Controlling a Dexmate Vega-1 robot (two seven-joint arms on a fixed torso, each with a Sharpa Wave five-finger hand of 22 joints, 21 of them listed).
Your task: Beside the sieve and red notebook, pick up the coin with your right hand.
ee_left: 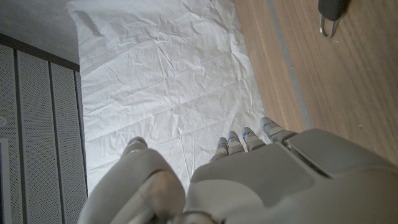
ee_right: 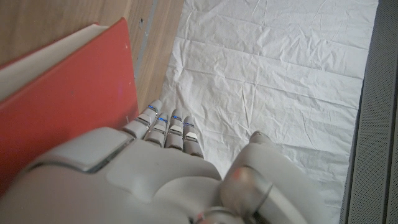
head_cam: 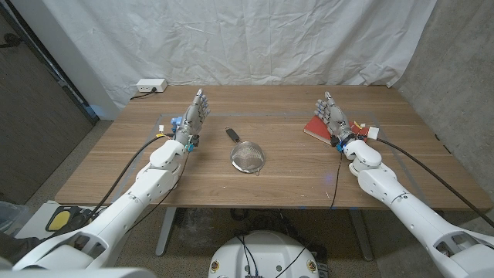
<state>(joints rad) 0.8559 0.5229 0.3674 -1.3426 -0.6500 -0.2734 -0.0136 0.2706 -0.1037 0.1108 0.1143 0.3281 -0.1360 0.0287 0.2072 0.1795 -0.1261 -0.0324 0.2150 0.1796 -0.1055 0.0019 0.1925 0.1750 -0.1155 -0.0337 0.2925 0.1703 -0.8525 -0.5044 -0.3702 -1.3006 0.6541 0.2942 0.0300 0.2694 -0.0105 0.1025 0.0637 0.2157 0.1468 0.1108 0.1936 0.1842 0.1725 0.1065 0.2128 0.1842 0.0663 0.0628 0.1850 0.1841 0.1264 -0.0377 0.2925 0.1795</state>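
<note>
The right hand (head_cam: 333, 117) is held open, empty, just beside the red notebook (head_cam: 315, 127); the sieve (head_cam: 247, 155) is set between it and the open left hand (head_cam: 193, 117).

Head view: looking down from above the near edge, taking in the whole table (head_cam: 255, 181), both arms, and the white sheet (head_cam: 231, 38) hanging at the far side.

Left wrist view: sitting close behind the left hand (ee_left: 249, 180), facing the far sheet (ee_left: 161, 74), picture turned; sieve handle (ee_left: 329, 12) showing at the edge.

Right wrist view: sitting close behind the right hand (ee_right: 155, 174), also facing far, passing right over the notebook (ee_right: 68, 99).

All views are sharing sheet and tabletop.
</note>
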